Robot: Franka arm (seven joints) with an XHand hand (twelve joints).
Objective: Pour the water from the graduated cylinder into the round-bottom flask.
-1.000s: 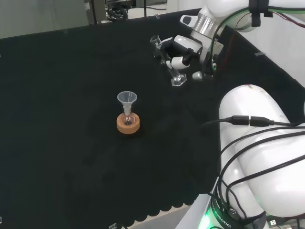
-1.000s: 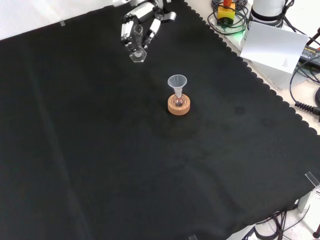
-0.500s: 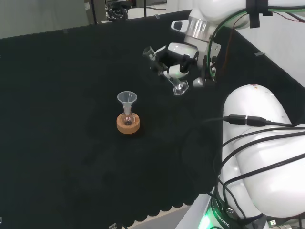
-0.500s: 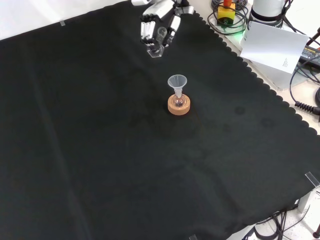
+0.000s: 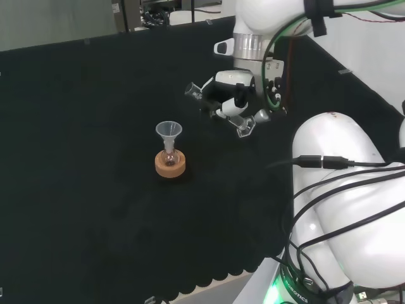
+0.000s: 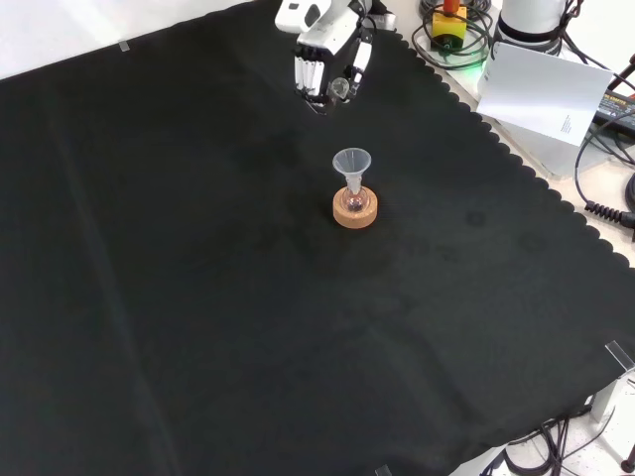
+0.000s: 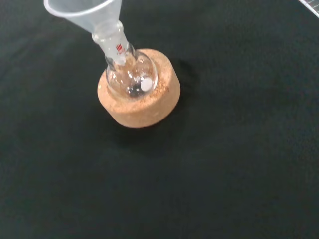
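Fingers of the hand [image 5: 231, 95] curl round the tilted clear graduated cylinder [image 5: 218, 111]; funnel-topped round-bottom flask [image 5: 169, 155] sits in cork.

"ROBOTICS" can be read on the dark ring at the arm's base. a small red mark sits on the neck of the round-bottom flask [image 7: 130, 74], illegible. the white card [image 6: 541, 94] at about 2 o'clock in the front view carries faint print, too small to read.

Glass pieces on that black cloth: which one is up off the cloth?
The graduated cylinder, tilted in the hand. The round-bottom flask sits in its cork ring, a funnel in its neck.
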